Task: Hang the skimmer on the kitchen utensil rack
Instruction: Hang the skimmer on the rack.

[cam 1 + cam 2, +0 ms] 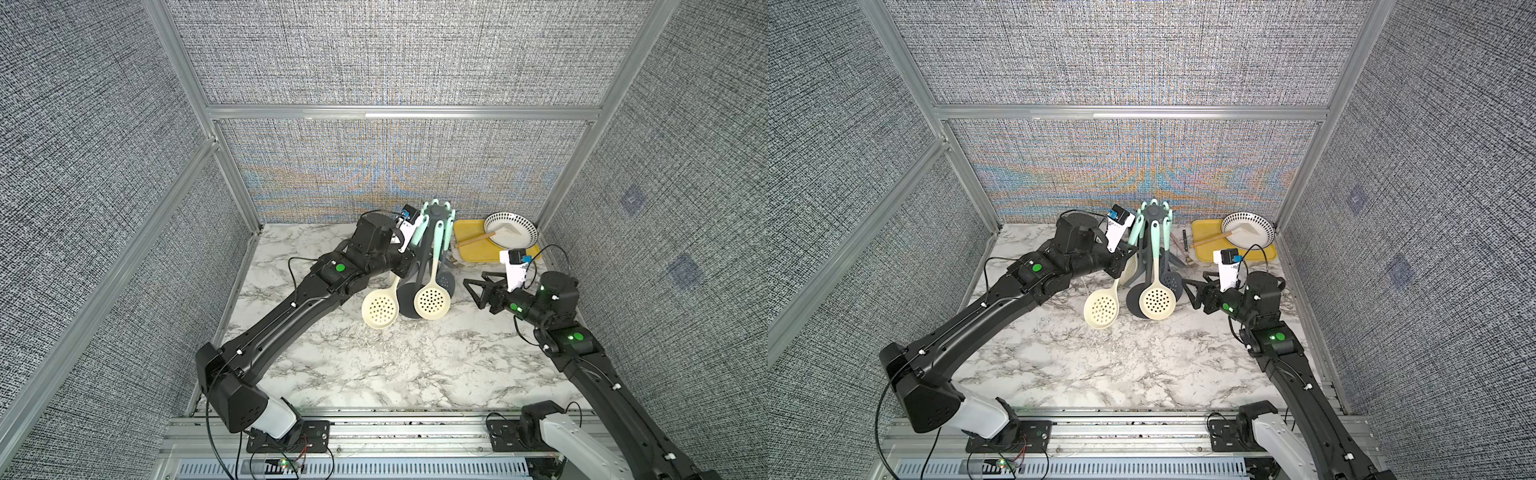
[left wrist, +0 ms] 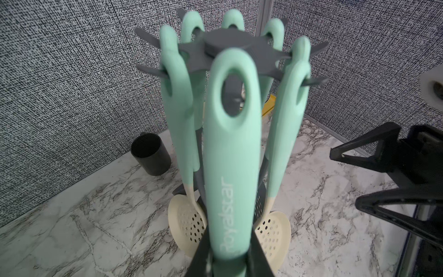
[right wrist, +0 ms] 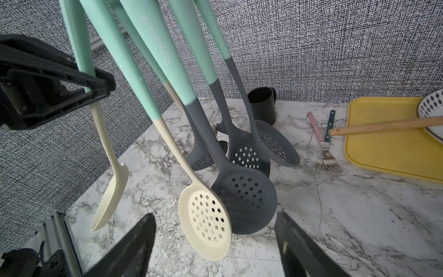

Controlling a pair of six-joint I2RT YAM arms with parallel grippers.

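Mint-green silicone made the handle of the skimmer (image 2: 230,156), and white letters along it read "Royalstar". The left gripper (image 2: 230,255) was closed tight on the lower part of this handle, with the cream perforated head hanging below. The handle's hole stood just in front of the kitchen utensil rack (image 2: 225,43), a little under its crown, where other skimmers (image 3: 244,199) hung. The right gripper (image 1: 474,279) was wide open and empty, near the rack.
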